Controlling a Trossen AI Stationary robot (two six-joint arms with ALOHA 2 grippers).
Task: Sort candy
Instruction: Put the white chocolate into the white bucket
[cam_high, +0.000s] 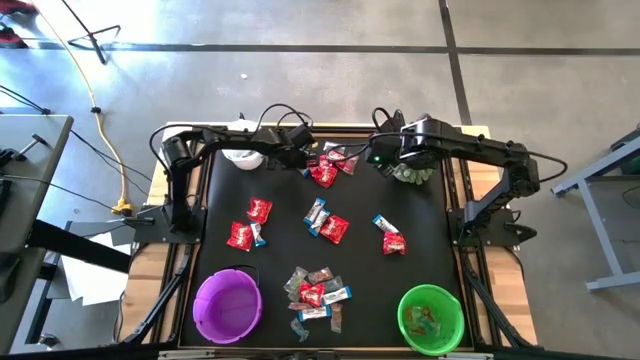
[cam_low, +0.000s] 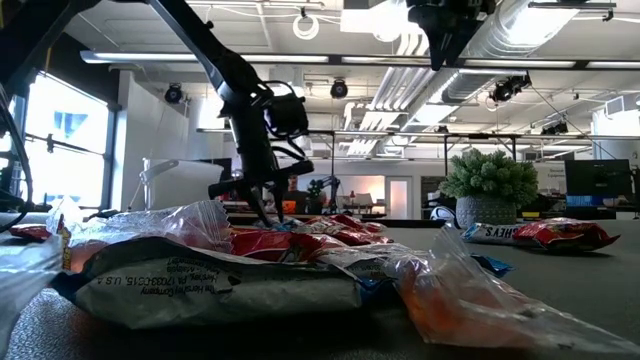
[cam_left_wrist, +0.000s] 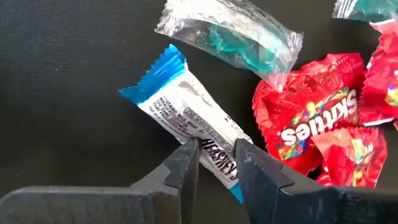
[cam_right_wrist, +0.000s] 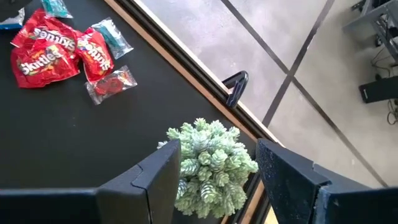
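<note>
Candy lies in small heaps on the black table: red packets and blue-and-white mini bars at the far middle (cam_high: 330, 170), the middle (cam_high: 325, 222) and the near middle (cam_high: 315, 290). My left gripper (cam_high: 305, 160) is low over the far heap, open. In its wrist view one finger stands on each side of one end of a blue-and-white mini bar (cam_left_wrist: 180, 106). The bar lies flat on the table beside red packets (cam_left_wrist: 311, 130) and a clear-wrapped green sweet (cam_left_wrist: 236, 43). My right gripper (cam_right_wrist: 217, 180) hangs open, high above the spiky plant (cam_right_wrist: 211, 162) at the far right. My left gripper (cam_left_wrist: 216, 155) comes down at a slant from above. Its two fingers stand across the mini bar's end (cam_left_wrist: 217, 163), one on each long side. I cannot tell whether they touch it. The bar lies flat on the table.
A purple bowl (cam_high: 228, 305) stands at the near left and a green bowl (cam_high: 431, 318) holding a few sweets at the near right. A white bowl (cam_high: 242, 155) sits at the far left. The potted plant (cam_high: 412, 172) stands at the far right, near the table's edge.
</note>
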